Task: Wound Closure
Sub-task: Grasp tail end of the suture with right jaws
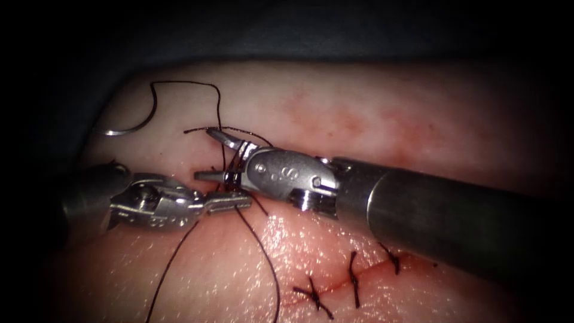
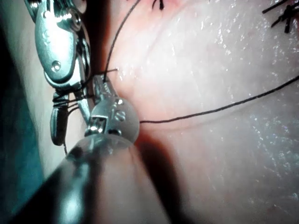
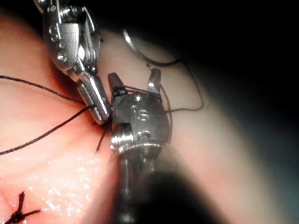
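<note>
Tissue (image 1: 418, 119) spans the endoscope view, its cut (image 1: 359, 276) running along the lower right under three tied stitches (image 1: 354, 286). Over it, the right arm's tool (image 1: 216, 157) comes in from the right on a thick shaft, its jaws spread wide, one pointing up-left and the other level toward the left, with dark thread (image 1: 263, 251) wound several times around them near the hinge. They grip nothing. The left arm's tool (image 1: 230, 201) lies level from the left, its tip just below the right tool's lower jaw and close against it; its jaws look closed on the thread where a strand comes down past them, though the grip itself is small and I judge it rather than see it plainly.

The curved needle (image 1: 128, 127) lies free on the tissue at upper left, well apart from both tools, not in the tissue, held by neither. Its curve opens upward, and thread trails from its upper end in an arch back toward the right tool. The right tool's tip is the nearer to it.

Where the wraps cross between the two tools, individual strands cannot be separated. The short thread tail (image 1: 197, 130) beside the upper jaw is thin and hard to trace to its end.
</note>
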Robot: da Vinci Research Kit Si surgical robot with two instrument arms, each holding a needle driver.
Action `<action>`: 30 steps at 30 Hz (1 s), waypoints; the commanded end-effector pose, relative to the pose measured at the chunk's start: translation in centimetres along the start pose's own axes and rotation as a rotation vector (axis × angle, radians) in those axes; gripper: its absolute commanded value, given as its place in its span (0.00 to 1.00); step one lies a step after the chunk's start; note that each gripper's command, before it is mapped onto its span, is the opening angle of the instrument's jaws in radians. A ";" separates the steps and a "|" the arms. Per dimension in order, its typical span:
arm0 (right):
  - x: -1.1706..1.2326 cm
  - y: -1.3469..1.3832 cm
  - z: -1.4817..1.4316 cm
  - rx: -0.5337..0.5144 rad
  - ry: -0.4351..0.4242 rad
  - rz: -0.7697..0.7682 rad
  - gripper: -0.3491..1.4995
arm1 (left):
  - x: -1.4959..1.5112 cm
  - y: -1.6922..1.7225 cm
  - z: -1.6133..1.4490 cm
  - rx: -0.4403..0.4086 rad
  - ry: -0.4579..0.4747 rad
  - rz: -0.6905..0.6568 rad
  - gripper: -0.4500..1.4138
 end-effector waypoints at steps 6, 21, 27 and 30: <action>-0.02 0.03 0.26 -0.042 -0.036 -0.028 0.67 | -0.09 -0.13 0.04 0.005 -0.007 -0.008 0.00; 0.01 -0.03 0.45 -0.126 -0.111 -0.262 0.55 | -0.18 -0.14 0.03 0.004 -0.012 -0.017 0.00; 0.00 -0.04 0.49 -0.172 -0.182 -0.357 0.46 | -0.18 -0.13 0.04 0.004 -0.013 -0.017 0.00; -0.01 -0.08 0.49 -0.139 -0.195 -0.376 0.00 | -0.17 -0.13 0.04 0.004 -0.014 -0.017 0.00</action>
